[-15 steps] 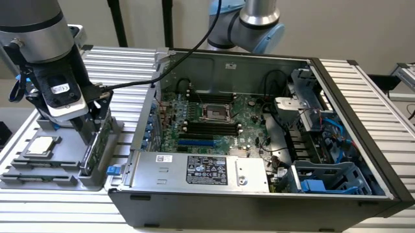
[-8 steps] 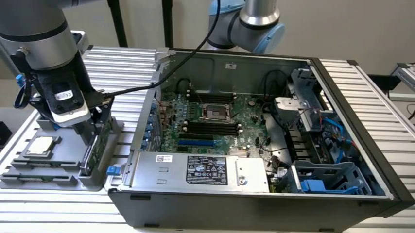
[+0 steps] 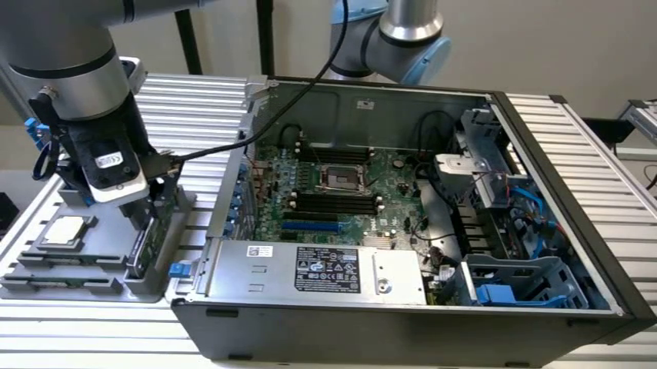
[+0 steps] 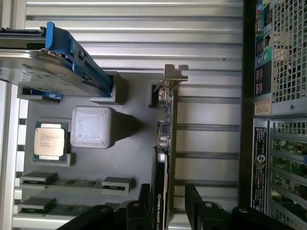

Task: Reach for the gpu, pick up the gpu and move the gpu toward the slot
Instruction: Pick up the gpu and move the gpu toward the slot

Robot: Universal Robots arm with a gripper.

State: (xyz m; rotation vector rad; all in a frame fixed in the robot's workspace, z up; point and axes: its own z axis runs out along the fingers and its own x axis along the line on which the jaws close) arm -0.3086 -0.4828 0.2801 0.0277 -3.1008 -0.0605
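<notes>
Green board, silver bracket at one end: the gpu (image 4: pixel 166 139) stands on edge in a slot of the grey fixture tray (image 4: pixel 129 158), outside the computer case (image 3: pixel 411 338), off to the exterior view's left.

The gripper (image 4: pixel 168 192) is over the end of the card away from the bracket. Its jaws are spread wide and straddle the card. One black finger (image 4: pixel 144 203) sits right by the card's black cooler side, and there is a visible gap to the other finger. Nothing is clamped.

Readable text: white lettering along the card's top edge reads "NVIDIA QUADRO K", the rest is cut off by the frame.

The black-and-white label (image 3: pixel 328 269) on the silver power supply and the small white sticker (image 3: pixel 261 250) next to it have print too small to read. The same goes for the white tag (image 3: pixel 108 160) on the wrist housing.

Also in the tray are a silver CPU chip (image 4: pixel 49 141), a ribbed grey block (image 4: pixel 92 127), two memory sticks (image 4: pixel 72 182) and a hard drive (image 4: pixel 43 67) with blue rails.

The blue slot (image 3: pixel 308 227) on the motherboard (image 3: pixel 349 165) is well apart from the card.
</notes>
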